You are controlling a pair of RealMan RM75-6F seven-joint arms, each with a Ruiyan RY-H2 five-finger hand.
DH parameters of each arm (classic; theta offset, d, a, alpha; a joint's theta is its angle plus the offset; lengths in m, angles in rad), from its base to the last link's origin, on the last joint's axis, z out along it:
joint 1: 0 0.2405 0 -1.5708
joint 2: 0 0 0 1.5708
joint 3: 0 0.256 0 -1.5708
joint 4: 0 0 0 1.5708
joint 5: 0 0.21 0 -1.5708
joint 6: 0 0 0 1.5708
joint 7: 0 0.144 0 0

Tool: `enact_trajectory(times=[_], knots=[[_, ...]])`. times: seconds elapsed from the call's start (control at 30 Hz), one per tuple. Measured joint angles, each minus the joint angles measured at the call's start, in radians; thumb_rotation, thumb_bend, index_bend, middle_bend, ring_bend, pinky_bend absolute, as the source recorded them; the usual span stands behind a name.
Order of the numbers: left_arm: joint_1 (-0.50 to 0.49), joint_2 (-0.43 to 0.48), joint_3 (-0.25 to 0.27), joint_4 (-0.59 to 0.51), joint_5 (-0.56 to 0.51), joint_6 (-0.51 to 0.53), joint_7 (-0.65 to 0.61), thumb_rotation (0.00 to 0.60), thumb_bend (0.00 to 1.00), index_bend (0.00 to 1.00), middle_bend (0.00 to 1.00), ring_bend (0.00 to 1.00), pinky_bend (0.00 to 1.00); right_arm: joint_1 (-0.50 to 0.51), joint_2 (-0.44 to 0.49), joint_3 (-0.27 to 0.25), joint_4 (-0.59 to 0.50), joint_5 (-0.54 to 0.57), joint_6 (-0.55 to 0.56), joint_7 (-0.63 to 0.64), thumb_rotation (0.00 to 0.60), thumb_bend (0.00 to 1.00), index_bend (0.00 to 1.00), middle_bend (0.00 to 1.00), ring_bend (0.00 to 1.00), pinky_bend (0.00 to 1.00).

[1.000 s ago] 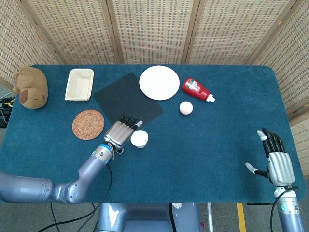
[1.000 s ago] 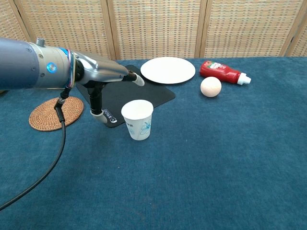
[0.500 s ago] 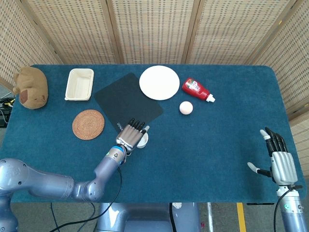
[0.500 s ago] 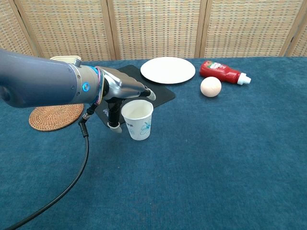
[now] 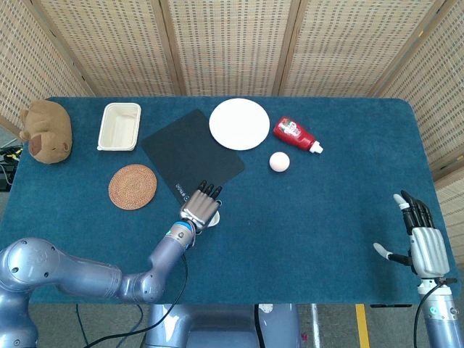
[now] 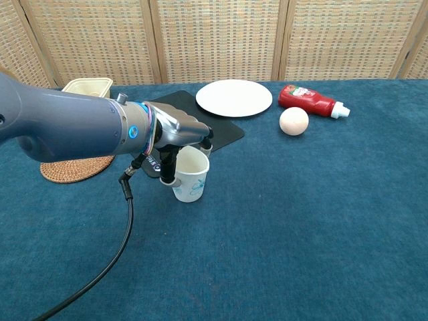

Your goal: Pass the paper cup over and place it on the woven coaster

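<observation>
The white paper cup (image 6: 190, 179) with a blue print stands near the table's middle and leans a little. My left hand (image 6: 175, 134) holds it: the thumb presses its left wall and the fingers lie over the far rim. From the head view the left hand (image 5: 199, 208) covers most of the cup (image 5: 214, 217). The round woven coaster (image 5: 133, 186) lies to the left of the cup, apart from it, and is partly hidden by my forearm in the chest view (image 6: 70, 169). My right hand (image 5: 420, 243) hovers at the table's right front edge, fingers spread, holding nothing.
A black mat (image 5: 190, 151) lies just behind the cup. Behind it are a white plate (image 5: 239, 124), a red bottle (image 5: 296, 134) on its side and a pale ball (image 5: 279, 162). A cream tray (image 5: 119, 126) and a brown plush toy (image 5: 46, 132) sit at the back left.
My left hand has moved right from beside the cup onto it and closed around it. The cup now leans and has shifted slightly left. The right hand has drifted a little towards the table's edge.
</observation>
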Motion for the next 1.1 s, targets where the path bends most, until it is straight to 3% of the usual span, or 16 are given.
enact_trajectory(times=[0.4, 0.6, 0.8, 1.1], knots=[[0.034, 0.054, 0.005, -0.053, 0.069, 0.032, -0.065, 0.600, 0.38, 0.36, 0.00, 0.00, 0.00, -0.004, 0.003, 0.004, -0.005, -0.008, -0.004, 0.003, 0.600, 0.05, 0.00, 0.00, 0.00, 0.00], [0.100, 0.175, 0.026, -0.120, 0.164, 0.075, -0.138, 0.600, 0.39, 0.36, 0.00, 0.00, 0.00, -0.009, 0.007, 0.004, -0.017, -0.013, 0.000, -0.004, 0.600, 0.05, 0.00, 0.00, 0.00, 0.00], [0.208, 0.331, 0.081, -0.147, 0.274, 0.083, -0.255, 0.600, 0.41, 0.33, 0.00, 0.00, 0.00, -0.013, 0.011, 0.004, -0.042, -0.022, 0.010, -0.035, 0.600, 0.05, 0.00, 0.00, 0.00, 0.00], [0.335, 0.414, 0.120, -0.048, 0.349, -0.008, -0.453, 0.600, 0.41, 0.32, 0.00, 0.00, 0.00, -0.013, 0.011, -0.001, -0.068, -0.040, 0.009, -0.081, 0.600, 0.05, 0.00, 0.00, 0.00, 0.00]])
